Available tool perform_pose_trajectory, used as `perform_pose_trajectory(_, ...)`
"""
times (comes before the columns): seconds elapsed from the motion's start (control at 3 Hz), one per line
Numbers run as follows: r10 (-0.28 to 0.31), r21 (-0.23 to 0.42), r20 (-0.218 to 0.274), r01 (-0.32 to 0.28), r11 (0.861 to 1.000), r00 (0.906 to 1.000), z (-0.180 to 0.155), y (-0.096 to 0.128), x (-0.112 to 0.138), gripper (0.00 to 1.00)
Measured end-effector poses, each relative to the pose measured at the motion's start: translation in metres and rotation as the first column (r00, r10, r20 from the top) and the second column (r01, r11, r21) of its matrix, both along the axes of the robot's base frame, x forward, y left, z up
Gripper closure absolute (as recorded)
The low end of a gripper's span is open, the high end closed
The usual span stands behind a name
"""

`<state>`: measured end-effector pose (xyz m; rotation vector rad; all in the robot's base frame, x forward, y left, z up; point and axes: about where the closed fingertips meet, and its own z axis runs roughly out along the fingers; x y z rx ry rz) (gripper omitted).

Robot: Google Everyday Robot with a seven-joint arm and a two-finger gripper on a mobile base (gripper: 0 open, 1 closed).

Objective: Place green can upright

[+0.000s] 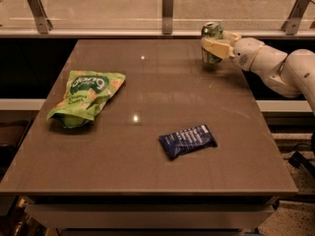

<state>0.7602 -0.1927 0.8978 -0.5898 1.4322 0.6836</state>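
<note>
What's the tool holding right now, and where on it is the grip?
The tool holds the green can by its side wall, around mid-height, over the far right corner of the table.

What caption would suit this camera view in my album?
Robot hand grips the can near the table's far corner; a green bag and blue packet lie closer.

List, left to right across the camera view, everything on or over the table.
First the green snack bag → dark blue packet → green can, gripped by the tool at the table's far right corner.
</note>
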Motion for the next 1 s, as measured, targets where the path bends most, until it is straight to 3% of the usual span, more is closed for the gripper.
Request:
perform_pose_trajectory(0.33,0.017,0.022,0.001,-0.017,1.000,0.9999,-0.0106,-0.0022,0.0059,1.00)
perform_pose_trajectory(1.0,0.026,0.022,0.001,-0.026,0.999,0.9997,-0.0097,0.0047,0.0066,0.59)
